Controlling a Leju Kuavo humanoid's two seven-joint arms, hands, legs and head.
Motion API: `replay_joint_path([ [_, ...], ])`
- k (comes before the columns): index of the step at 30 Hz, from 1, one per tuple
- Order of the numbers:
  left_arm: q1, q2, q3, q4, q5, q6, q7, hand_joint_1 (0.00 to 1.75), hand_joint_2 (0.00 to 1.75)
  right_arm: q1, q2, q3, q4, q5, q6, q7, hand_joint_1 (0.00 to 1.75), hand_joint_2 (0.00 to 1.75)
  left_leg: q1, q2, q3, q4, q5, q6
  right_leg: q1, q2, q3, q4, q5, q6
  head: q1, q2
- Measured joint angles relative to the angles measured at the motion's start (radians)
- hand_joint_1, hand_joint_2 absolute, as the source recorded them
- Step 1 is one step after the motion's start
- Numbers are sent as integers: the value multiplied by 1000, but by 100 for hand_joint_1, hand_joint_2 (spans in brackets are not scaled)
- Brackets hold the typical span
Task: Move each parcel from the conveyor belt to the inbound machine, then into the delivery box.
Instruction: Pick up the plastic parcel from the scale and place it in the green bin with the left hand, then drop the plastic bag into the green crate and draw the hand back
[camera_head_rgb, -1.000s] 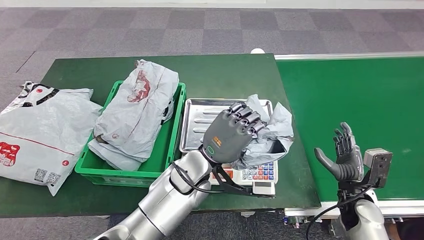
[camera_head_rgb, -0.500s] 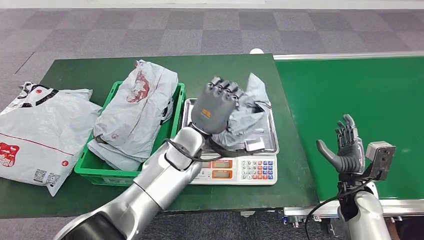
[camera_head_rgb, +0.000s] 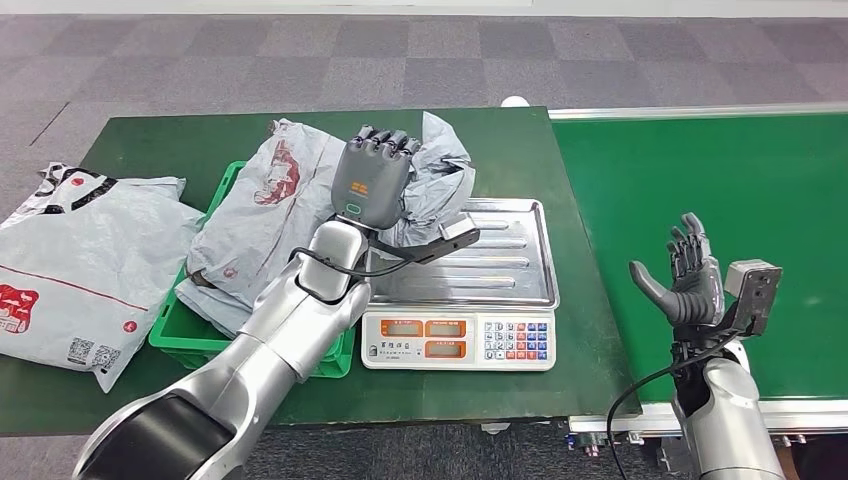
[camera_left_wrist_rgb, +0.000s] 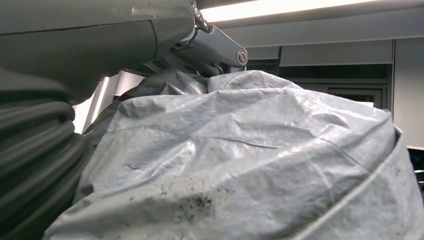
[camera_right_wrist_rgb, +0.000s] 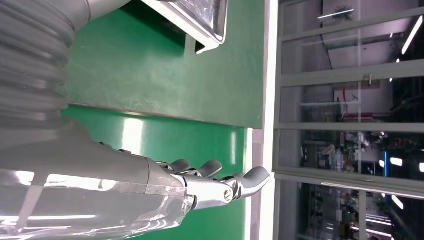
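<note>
My left hand (camera_head_rgb: 373, 182) grips a crumpled grey parcel (camera_head_rgb: 437, 178) and holds it in the air above the far left corner of the scale's steel tray (camera_head_rgb: 500, 270). In the left wrist view the same grey parcel (camera_left_wrist_rgb: 250, 160) bulges close in front of the camera and hides the fingers. The green delivery box (camera_head_rgb: 195, 335) stands left of the scale with another grey parcel (camera_head_rgb: 262, 215) lying in it. My right hand (camera_head_rgb: 688, 290) is raised over the green conveyor belt (camera_head_rgb: 700, 190), fingers spread and holding nothing; its fingers (camera_right_wrist_rgb: 220, 182) also show in the right wrist view.
The scale (camera_head_rgb: 458, 340) with its keypad sits near the front edge of the green table (camera_head_rgb: 480, 140). A large white and grey parcel (camera_head_rgb: 75, 265) lies on the table's left end. Grey carpet floor lies beyond the table.
My left hand has carried the grey parcel left and away from me, towards the delivery box. The right hand has barely moved.
</note>
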Motion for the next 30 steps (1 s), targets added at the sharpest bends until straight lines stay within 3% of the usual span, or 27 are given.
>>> replay_joint_path([
  [8, -2, 4, 1, 12, 0, 0, 1, 175, 175, -5, 0, 0, 14, -1, 0, 0, 0, 175, 0, 0, 0, 0, 0, 0, 0, 0, 0, 0, 0, 0, 0, 0],
  [14, 2, 20, 12, -5, -5, 0, 51, 175, 175, -23, 0, 0, 34, 15, 11, -10, 0, 175, 0, 1, 0, 0, 0, 0, 0, 1, 0, 0, 0, 0, 0, 0],
  [19, 26, 81, 34, -90, -5, 1, 117, 175, 175, -83, 0, 0, 122, 36, 20, -62, 0, 175, 1, 2, 1, 0, 0, -1, 0, 3, -1, 0, 0, 0, 0, 0],
  [25, 52, 180, 1, -186, -6, 1, 301, 175, 175, -97, -5, -4, 160, 48, 23, -77, 0, 175, 1, 3, 1, 0, 1, -1, 1, 5, -2, 1, 0, 0, 0, 0],
  [27, 67, 218, 0, -245, -5, 0, 281, 175, 175, -91, -10, -14, 161, 54, 25, -76, 0, 175, 1, 3, 0, 0, 0, -1, 1, 5, -3, 1, 0, 0, 0, 0],
  [30, 85, 235, 42, -311, -2, -2, 121, 175, 175, -80, -12, -36, 157, 65, 32, -71, 0, 175, 1, 2, -1, 0, 0, -1, 1, 3, -3, 1, 0, -1, 0, 0],
])
